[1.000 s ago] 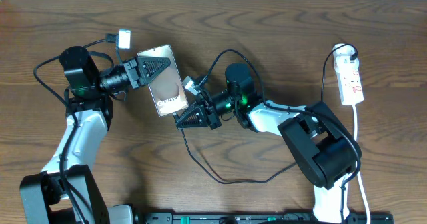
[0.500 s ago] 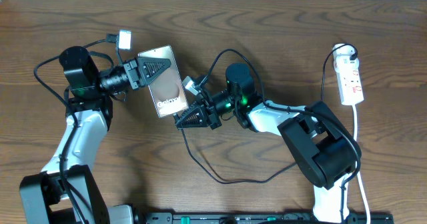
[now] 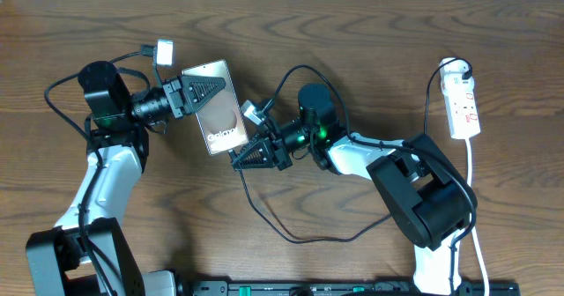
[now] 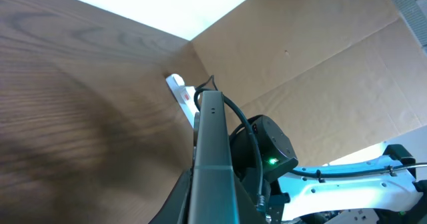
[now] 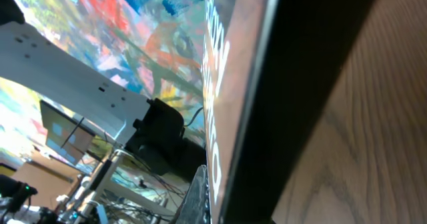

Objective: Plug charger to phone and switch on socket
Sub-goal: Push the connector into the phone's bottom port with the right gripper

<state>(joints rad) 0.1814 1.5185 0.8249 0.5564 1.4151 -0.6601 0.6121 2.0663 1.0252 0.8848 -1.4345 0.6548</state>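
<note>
— Holding what, that left gripper (image 3: 207,91)?

— Its jaws are clamped on the phone (image 3: 220,115), at the end without the lettering, towards the far left of the table (image 3: 397,32). In the left wrist view the slab runs edge-on straight out from the jaws.

— And the right gripper (image 3: 242,159)?

— Pressed together on the charger (image 3: 317,240), as far as I can judge. The thin cable leaves its tips and loops towards the near edge. Those tips sit just beside the phone's lettered end, and that edge fills the right wrist view. The plug tip itself I cannot make out.

— So which step?

— Mating plug and port, I'd say; whether it is seated, I cannot tell. The next move calls for a fine, straight push along the phone's length, with the left arm bracing. The socket (image 3: 463,107) lies by the right edge, well apart, with nothing near its switch.
</note>
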